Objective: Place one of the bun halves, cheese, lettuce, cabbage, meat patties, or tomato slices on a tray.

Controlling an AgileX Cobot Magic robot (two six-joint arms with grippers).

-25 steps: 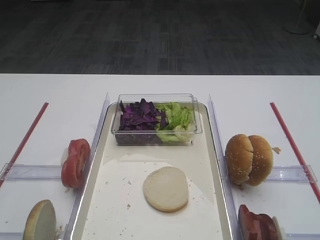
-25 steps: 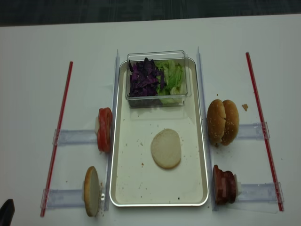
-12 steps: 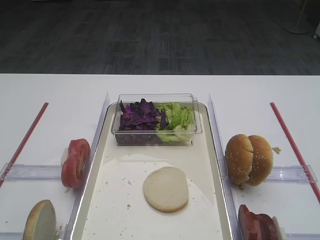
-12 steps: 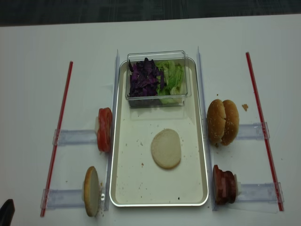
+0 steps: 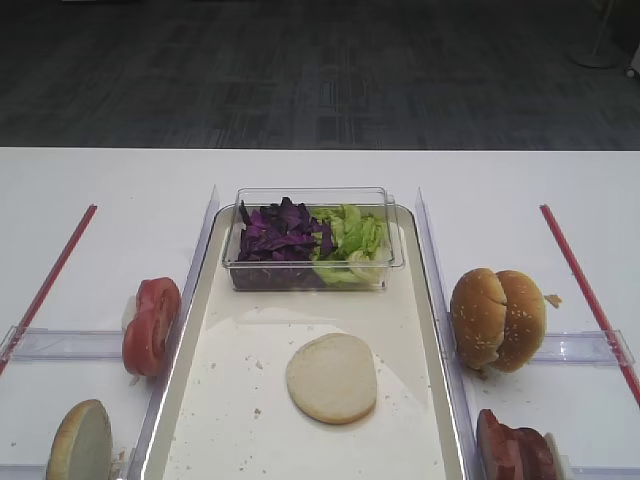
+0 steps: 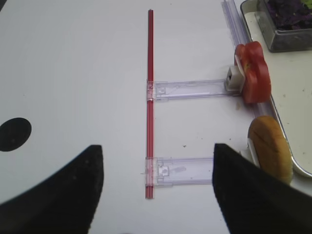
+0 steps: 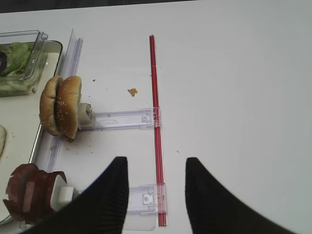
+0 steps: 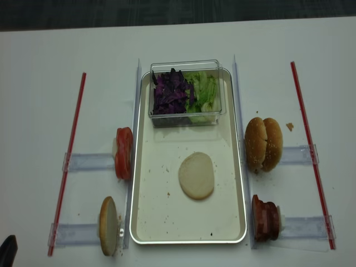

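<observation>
A flat pale bun half [image 5: 332,377] lies cut face up in the middle of the cream tray [image 5: 225,400]. At the tray's far end a clear box holds purple cabbage [image 5: 280,235] and green lettuce [image 5: 350,238]. Tomato slices [image 5: 151,325] stand on edge left of the tray, meat patties [image 5: 515,448] to its right. No cheese is in view. My left gripper [image 6: 157,148] hangs open and empty over the table left of the tray. My right gripper [image 7: 156,160] is open and empty over the table right of it.
Two sesame bun halves [image 5: 498,318] stand on a clear rail right of the tray. Another bun half [image 5: 80,440] stands on edge at the front left. Red strips [image 8: 69,158] [image 8: 311,150] run along both sides. A crumb [image 7: 132,91] lies near the right strip.
</observation>
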